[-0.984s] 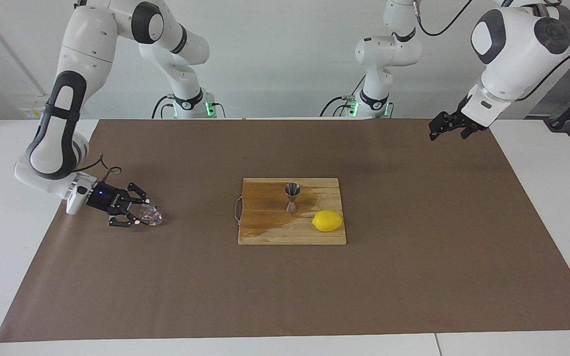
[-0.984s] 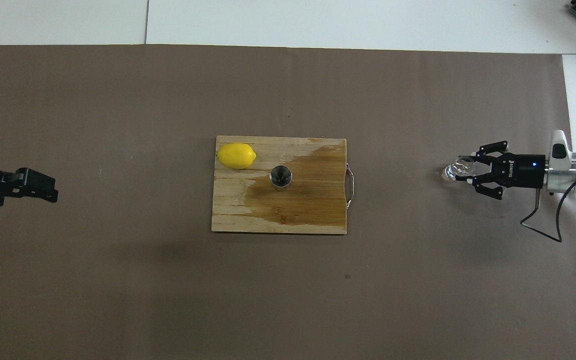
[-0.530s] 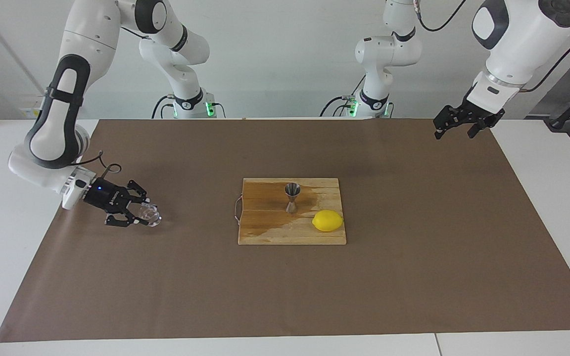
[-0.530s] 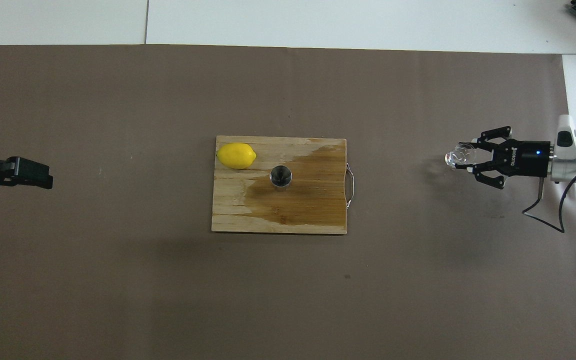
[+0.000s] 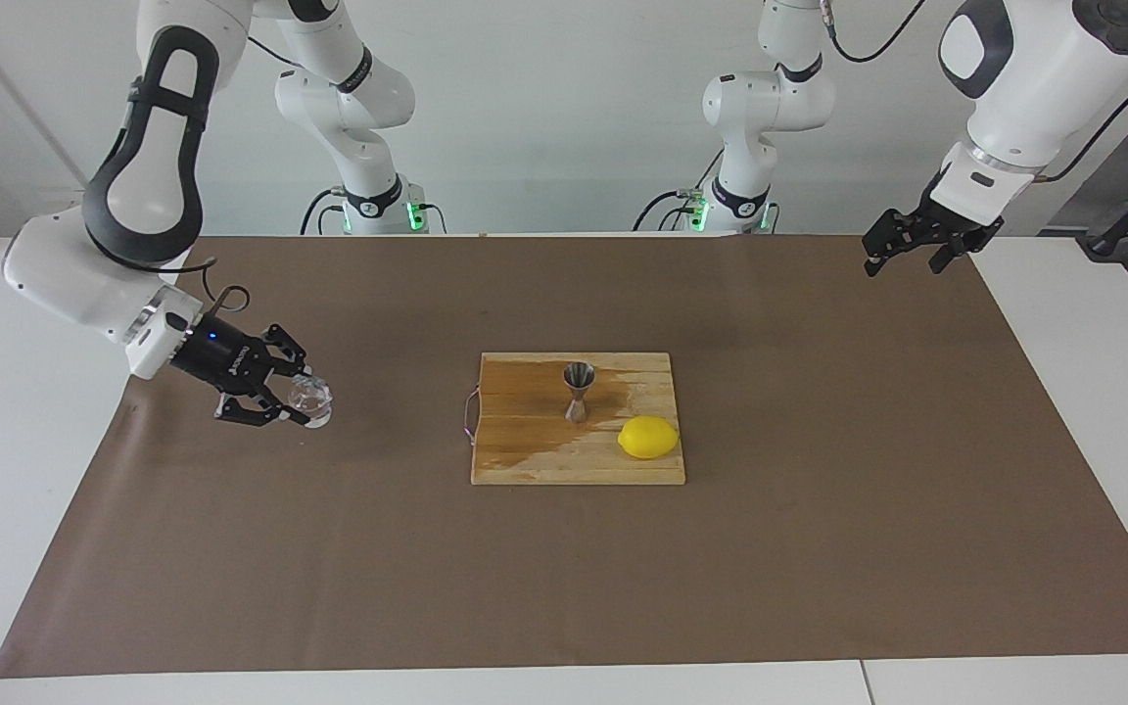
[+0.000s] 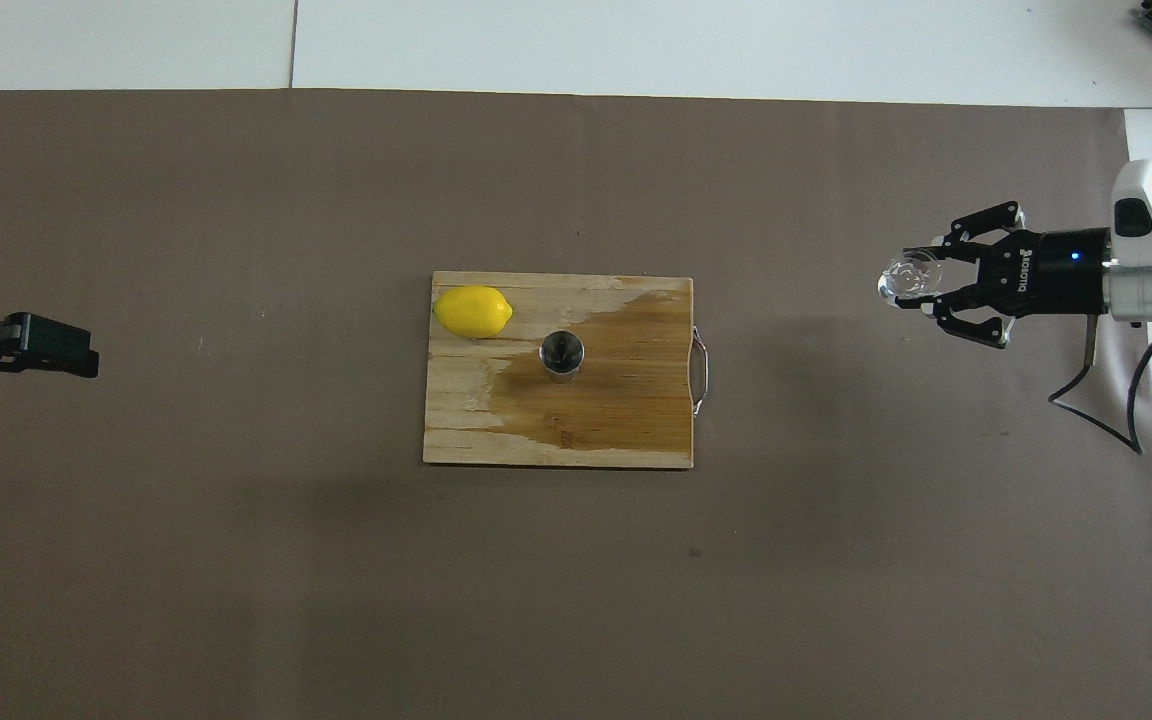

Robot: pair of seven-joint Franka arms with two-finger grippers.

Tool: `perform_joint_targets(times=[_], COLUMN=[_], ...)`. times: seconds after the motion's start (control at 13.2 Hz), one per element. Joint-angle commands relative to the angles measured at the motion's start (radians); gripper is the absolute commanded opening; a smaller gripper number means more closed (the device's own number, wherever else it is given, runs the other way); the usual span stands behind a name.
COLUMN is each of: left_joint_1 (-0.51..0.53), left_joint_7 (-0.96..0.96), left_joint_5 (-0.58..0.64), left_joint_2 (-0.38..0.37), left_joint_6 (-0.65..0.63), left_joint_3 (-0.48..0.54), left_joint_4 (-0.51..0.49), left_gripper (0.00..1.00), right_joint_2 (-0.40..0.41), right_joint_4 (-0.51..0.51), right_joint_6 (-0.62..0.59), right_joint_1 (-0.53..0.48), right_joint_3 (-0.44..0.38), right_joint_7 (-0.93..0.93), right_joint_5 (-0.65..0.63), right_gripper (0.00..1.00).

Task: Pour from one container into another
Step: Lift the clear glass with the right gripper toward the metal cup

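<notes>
The tiny clear glass cup [image 5: 311, 396] is held in my right gripper [image 5: 298, 400], which is shut on it a little above the brown paper, toward the right arm's end of the table. The overhead view shows the cup [image 6: 907, 277] in that gripper [image 6: 924, 284] too. The steel hourglass jigger [image 5: 579, 390] stands upright on the wooden cutting board [image 5: 525, 460], well apart from the cup; it also shows in the overhead view [image 6: 562, 352]. My left gripper [image 5: 904, 246] waits raised over the paper's edge at the left arm's end, empty [image 6: 56, 345].
A yellow lemon [image 5: 648, 437] lies on the cutting board's corner beside the jigger, toward the left arm's end. The board [image 6: 456, 430] has a dark wet patch and a metal handle facing the right arm's end. Brown paper [image 5: 819, 548] covers the table.
My right gripper has lifted the glass cup off the paper and tilted upward. My left gripper has risen a little and then held still.
</notes>
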Motion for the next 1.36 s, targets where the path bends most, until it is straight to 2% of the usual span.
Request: perform_joint_targets(times=[0.0,0.15,0.45,0.76,1.29], left_joint_1=[0.004,0.004,-0.009,0.0,-0.002], left_joint_7=[0.002,0.0,0.002,-0.003,0.003], left_joint_5=[0.017,0.017,0.017,0.011,0.001], left_joint_2=[-0.014,-0.014,-0.033,-0.014,0.107], left_joint_6=[-0.007,-0.007,-0.064,-0.072,-0.087], left_joint_3=[-0.002,-0.002,-0.01,0.006,0.006], left_joint_4=[-0.012,-0.012,-0.015,-0.001,0.227], left_gripper=[1.0,1.0,1.0,1.0,1.0], right_joint_2=[-0.035,-0.041,-0.044,-0.046,-0.046], right_joint_4=[-0.004,-0.004,-0.004,-0.004,-0.004], right_joint_6=[0.019,0.024,0.144,0.201,0.237], right_joint_1=[-0.006,-0.004,-0.001,0.014,0.017], right_joint_3=[0.081,0.138,0.282,0.365,0.5], right_joint_7=[0.112,0.148,0.259,0.371,0.49], right_joint_5=[-0.035,-0.036,-0.041,-0.102,-0.228], right_gripper=[0.24,0.24,0.25,0.25,0.25])
